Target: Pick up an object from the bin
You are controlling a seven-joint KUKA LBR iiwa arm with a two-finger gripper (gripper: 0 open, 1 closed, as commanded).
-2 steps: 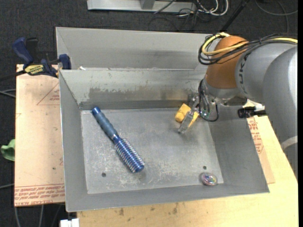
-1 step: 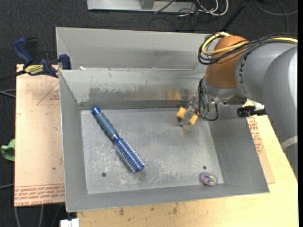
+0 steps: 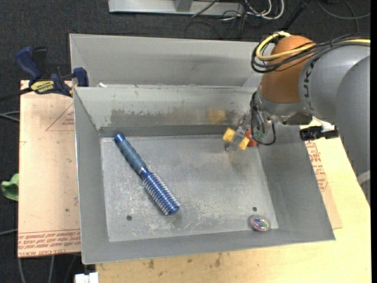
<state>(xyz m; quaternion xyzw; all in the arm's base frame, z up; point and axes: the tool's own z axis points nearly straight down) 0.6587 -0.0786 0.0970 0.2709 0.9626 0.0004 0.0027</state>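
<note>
My gripper (image 3: 240, 139) hangs at the bin's far right corner, close to the back wall. A small yellow and red thing (image 3: 230, 135) sits between its fingertips, lifted a little off the floor, with a faint shadow beneath it. A blue hairbrush (image 3: 146, 174) with a bristled head lies diagonally on the left half of the floor, well away from the gripper. A small round shiny thing (image 3: 259, 223) rests near the front right corner.
The arm with its orange cover and yellow cables leans in over the bin's right wall. The sloping walls crowd the gripper at the back and right. Bare floor spreads between the hairbrush and the gripper.
</note>
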